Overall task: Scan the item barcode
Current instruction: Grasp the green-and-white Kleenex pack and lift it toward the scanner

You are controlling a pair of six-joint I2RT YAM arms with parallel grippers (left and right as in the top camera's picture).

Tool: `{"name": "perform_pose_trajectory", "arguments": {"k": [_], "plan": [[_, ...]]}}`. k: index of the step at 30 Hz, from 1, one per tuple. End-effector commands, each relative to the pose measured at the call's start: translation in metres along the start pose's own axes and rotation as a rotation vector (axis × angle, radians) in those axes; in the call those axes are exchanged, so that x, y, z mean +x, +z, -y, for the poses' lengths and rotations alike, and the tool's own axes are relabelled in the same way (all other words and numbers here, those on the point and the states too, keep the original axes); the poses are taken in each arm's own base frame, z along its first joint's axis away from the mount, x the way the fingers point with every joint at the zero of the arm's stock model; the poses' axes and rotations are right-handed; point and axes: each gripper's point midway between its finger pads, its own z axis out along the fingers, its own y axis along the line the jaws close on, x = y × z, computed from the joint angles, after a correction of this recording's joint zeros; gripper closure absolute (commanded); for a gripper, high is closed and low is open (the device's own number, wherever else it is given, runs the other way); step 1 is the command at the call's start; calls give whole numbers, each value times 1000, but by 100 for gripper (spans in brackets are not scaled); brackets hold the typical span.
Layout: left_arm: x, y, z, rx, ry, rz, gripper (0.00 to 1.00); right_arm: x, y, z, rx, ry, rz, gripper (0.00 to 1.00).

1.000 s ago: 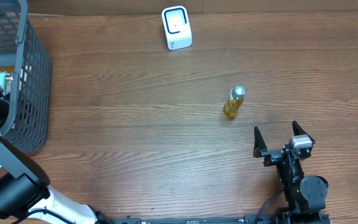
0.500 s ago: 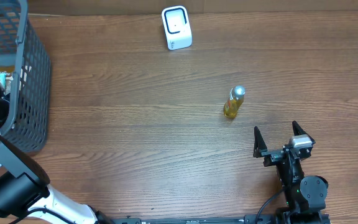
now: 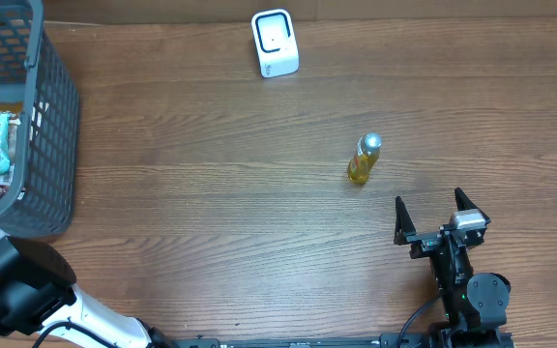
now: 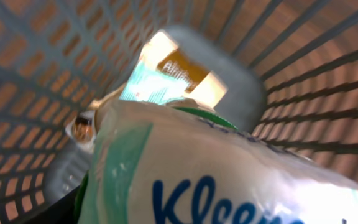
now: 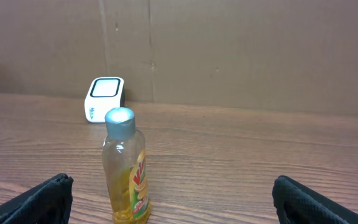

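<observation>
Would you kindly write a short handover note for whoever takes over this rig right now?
Left tool: above the grey mesh basket, fingers hidden behind the white-and-green Kleenex tissue pack; grip unconfirmed.
Right tool: open, empty, near the wooden table's front edge.
Yellow plastic bottle with silver cap: upright on the table, ahead of the right tool.
White box-shaped scanner: far edge, nothing before it.
Done: no scan visible.
Left: bring an item's barcode to the scanner.

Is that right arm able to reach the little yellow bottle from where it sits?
Probably yes: the right gripper is open and the yellow bottle stands upright just ahead of it, with only bare table between them.
</observation>
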Motion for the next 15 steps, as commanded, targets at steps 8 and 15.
{"name": "perform_pose_trajectory", "arguments": {"k": [8,15], "plan": [[-49,-136,87,457,-113,201,70,4,1,0,0,-1,-7,0],[-29,-208,155,838,-115,118,76,4,1,0,0,-1,-7,0]]}}
